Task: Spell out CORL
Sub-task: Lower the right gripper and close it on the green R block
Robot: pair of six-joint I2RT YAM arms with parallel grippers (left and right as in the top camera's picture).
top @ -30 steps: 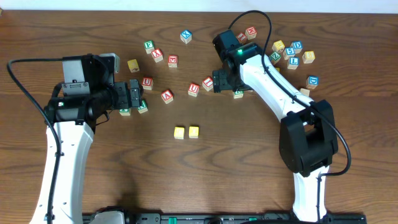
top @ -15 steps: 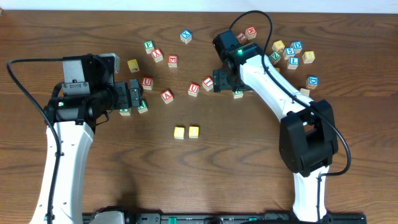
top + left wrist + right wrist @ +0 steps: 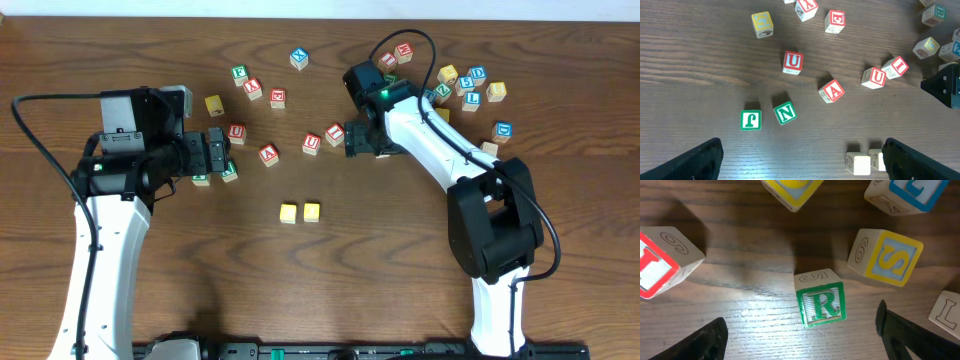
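At bench front: one yellow-faced wooden cube lying just beside a second yellow-faced wooden cube. Seemingly working on the third letter. Farther back, left fingers hanging released, empty. Farthest, right fingers straddling white wooden cube with green R, released, not touching. Next calling for clenching, then carrying beside the yellow pair.

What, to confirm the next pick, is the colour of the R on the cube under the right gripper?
Green on the R cube, clearest in the right wrist view.
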